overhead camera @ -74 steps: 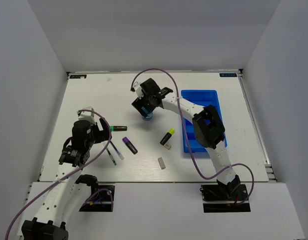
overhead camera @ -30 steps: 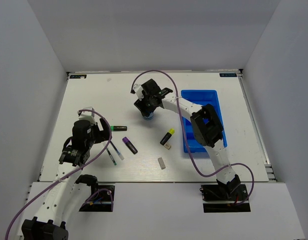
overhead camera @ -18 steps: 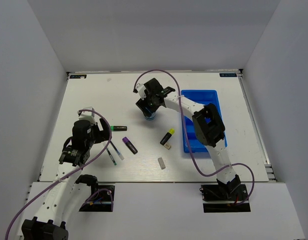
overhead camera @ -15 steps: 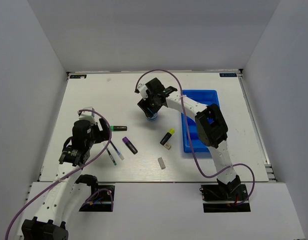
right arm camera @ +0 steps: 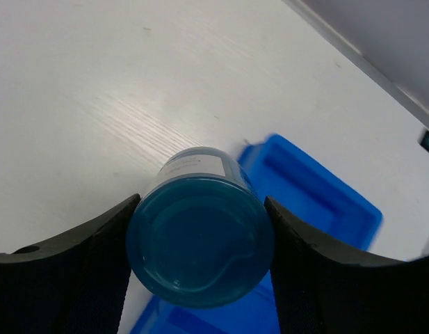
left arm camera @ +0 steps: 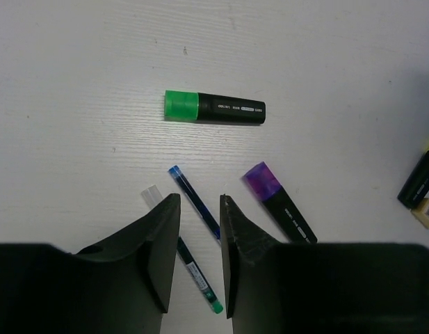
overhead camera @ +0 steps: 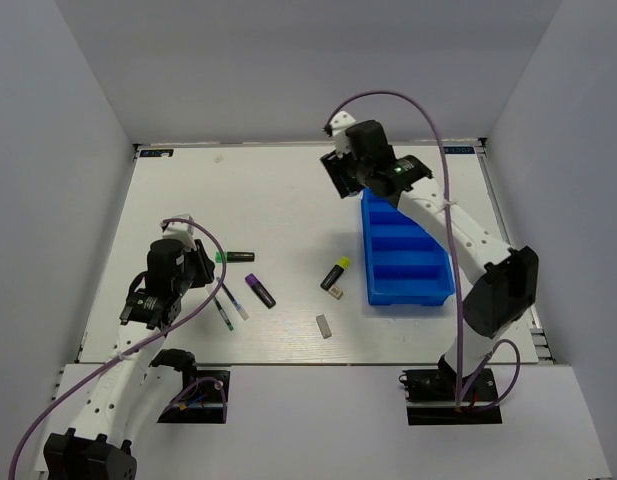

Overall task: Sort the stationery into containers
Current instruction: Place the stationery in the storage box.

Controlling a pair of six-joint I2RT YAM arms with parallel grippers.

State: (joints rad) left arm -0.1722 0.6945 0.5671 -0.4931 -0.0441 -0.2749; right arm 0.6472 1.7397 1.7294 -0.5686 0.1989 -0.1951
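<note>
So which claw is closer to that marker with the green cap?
Left. The left claw hangs close beside the green-capped marker, over the pens; the right claw is far off at the far end of the blue tray.

Blue round piece (right arm camera: 200,254) held aloft beside blue tray (overhead camera: 410,297).

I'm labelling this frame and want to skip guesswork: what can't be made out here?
Left wrist view: fingers of the left gripper cover part of the clear-capped pen; grip unclear.
Left wrist view: yellow marker and beige eraser cut off by the right edge.
Right wrist view: blue round piece in the right gripper hides much of the blurred tray.
</note>
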